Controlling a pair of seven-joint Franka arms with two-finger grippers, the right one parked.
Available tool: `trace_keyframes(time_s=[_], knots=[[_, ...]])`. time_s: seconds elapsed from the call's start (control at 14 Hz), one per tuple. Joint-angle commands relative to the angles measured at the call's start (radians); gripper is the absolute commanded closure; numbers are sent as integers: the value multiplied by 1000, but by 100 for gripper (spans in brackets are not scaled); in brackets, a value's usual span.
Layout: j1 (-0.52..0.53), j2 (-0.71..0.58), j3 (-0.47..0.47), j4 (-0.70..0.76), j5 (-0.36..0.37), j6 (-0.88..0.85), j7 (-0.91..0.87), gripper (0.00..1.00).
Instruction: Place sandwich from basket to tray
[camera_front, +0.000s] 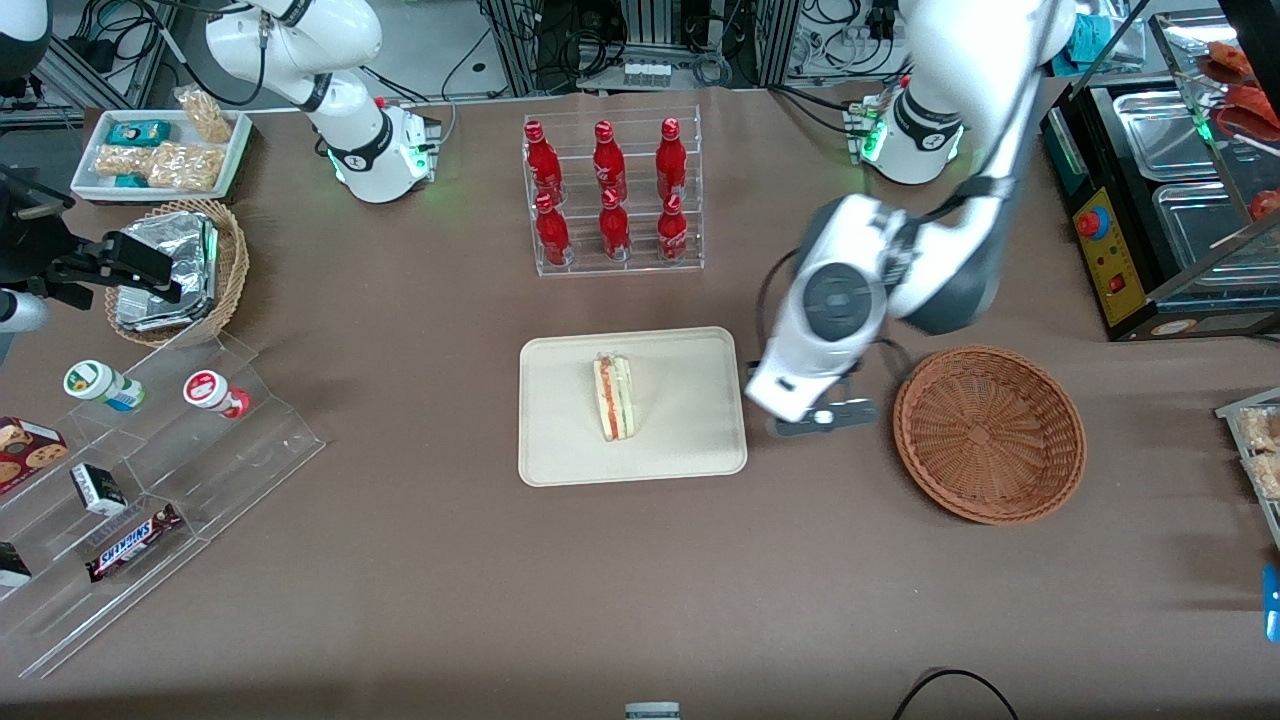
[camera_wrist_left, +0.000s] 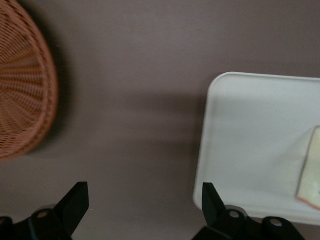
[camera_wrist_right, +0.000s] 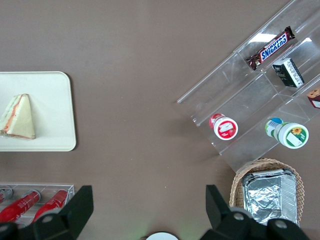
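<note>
The sandwich (camera_front: 612, 398) lies mid-tray (camera_front: 560, 460), the basket (camera_front: 988, 434) bare; your gripper (camera_wrist_left: 145, 205) hangs with fingers apart over the tabletop between them, so lift clear without clipping the tray's edge

The sandwich (camera_front: 613, 398) lies on the tray (camera_front: 560, 450) at the centre of the front view. The basket (camera_front: 988, 433) sits to the frame's right of the tray. The gripper (camera_front: 826, 420) hangs between them, fingers (camera_wrist_left: 75, 202) spread apart. The bottle rack (camera_front: 612, 190) stands above the tray in the frame.
</note>
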Motion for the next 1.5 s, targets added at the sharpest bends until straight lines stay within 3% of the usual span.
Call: trace_keyframes(time_s=[0.0,0.36,0.64,1.07,1.43], knots=[[64,-150,-6,-138,4,-21,148,0],[228,-266,-13,-129,7,-172,391,0],[393,-328,-114,-89,7,-236,523,0],[525,-391,-125,-43,11,-238,660,0],[581,-401,-118,41,11,-245,657,0]])
